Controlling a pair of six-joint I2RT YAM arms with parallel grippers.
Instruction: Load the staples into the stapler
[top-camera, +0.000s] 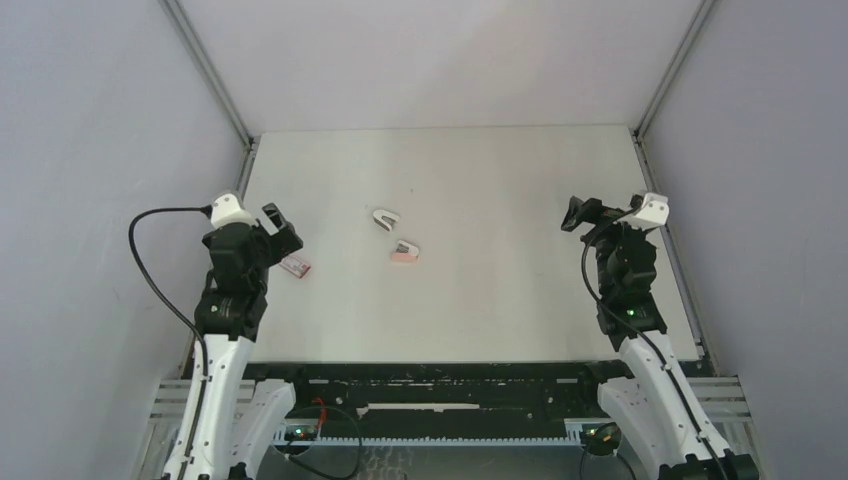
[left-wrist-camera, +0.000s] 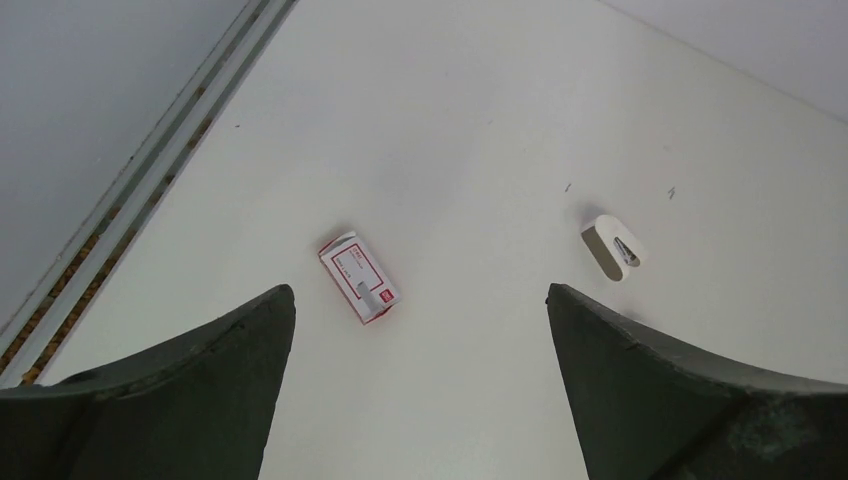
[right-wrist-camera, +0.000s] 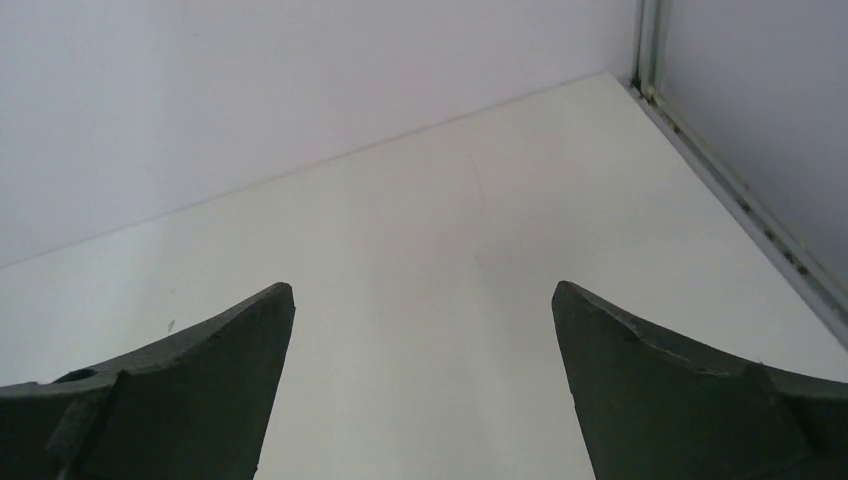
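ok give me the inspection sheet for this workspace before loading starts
surface: white table, a few small specks
job's things: white stapler mid-table, metal showing; pink-grey block just nearer, likely another stapler
also there: white box with red label lying beside the left tool
grippers: left tool open, empty; right tool open, empty, over bare table
cables: black cable looping off the left arm
surroundings: grey walls, metal rails along the table edges

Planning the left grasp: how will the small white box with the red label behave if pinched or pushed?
The small white red-labelled box lies flat on the white table, so it likely won't roll or tip. It looks like thin card: probably light, possibly crushable under a hard pinch. Pushed, it would probably slide.
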